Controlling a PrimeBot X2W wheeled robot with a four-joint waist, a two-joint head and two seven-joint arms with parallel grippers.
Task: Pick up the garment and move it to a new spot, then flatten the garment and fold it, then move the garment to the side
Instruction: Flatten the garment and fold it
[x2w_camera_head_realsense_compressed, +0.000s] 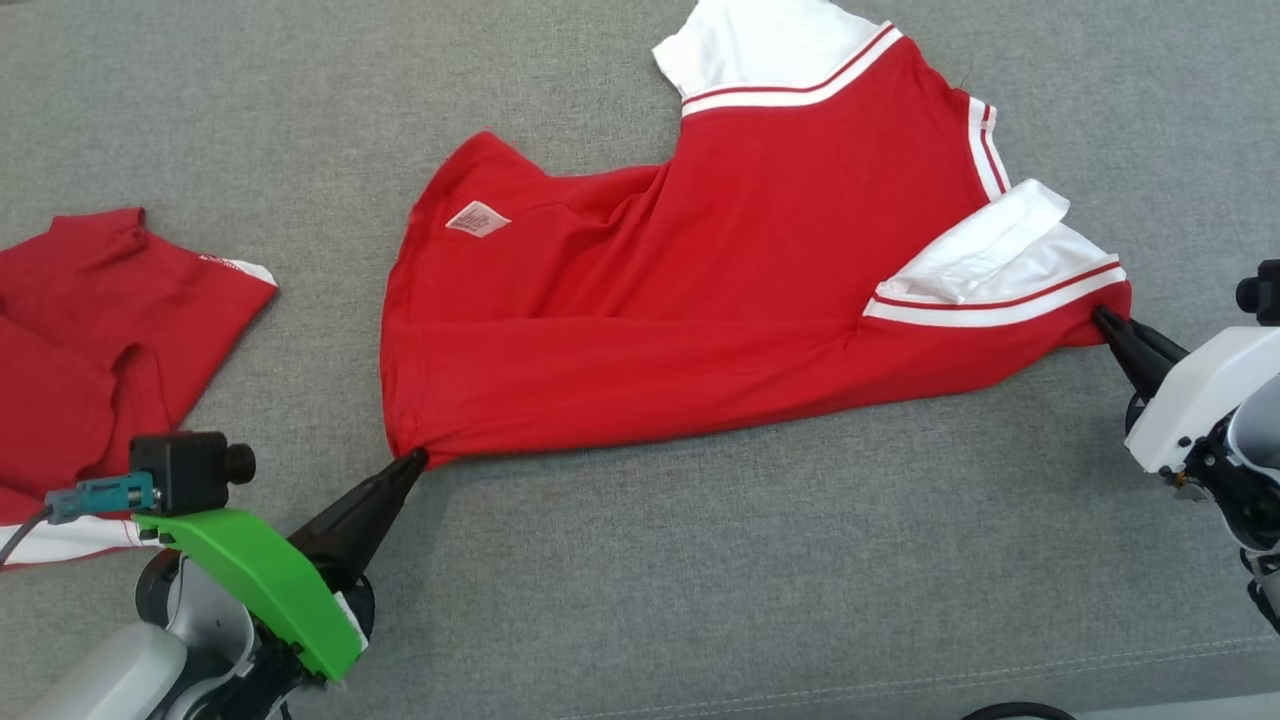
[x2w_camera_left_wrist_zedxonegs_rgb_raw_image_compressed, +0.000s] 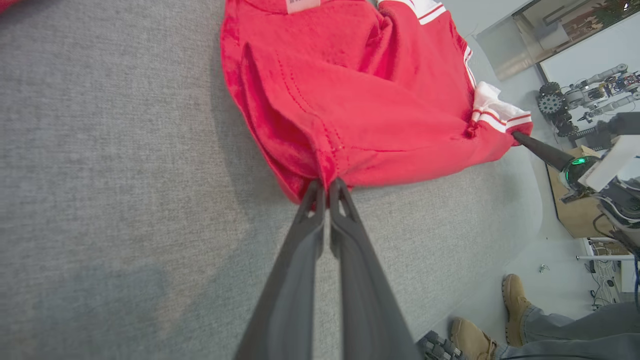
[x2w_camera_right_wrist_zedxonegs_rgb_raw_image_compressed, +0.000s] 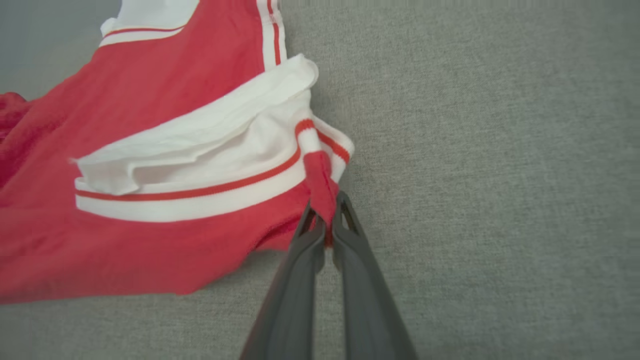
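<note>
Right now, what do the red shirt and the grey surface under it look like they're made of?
The red shirt: soft matte knit, likely cotton or a blend; it drapes in folds, with stitched hems. The grey surface: woven upholstery-like fabric, matte, with a flecked weave.

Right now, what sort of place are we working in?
Likely a robotics lab: a grey cloth-covered worktable, other robot hardware by the far wall, a person's boots nearby.

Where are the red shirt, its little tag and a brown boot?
red shirt (x2w_camera_head_realsense_compressed: 700, 300), head view, middle of its red body.
tag (x2w_camera_head_realsense_compressed: 478, 219), head view, centre of the label.
brown boot (x2w_camera_left_wrist_zedxonegs_rgb_raw_image_compressed: 514, 300), left wrist view, its upper.
</note>
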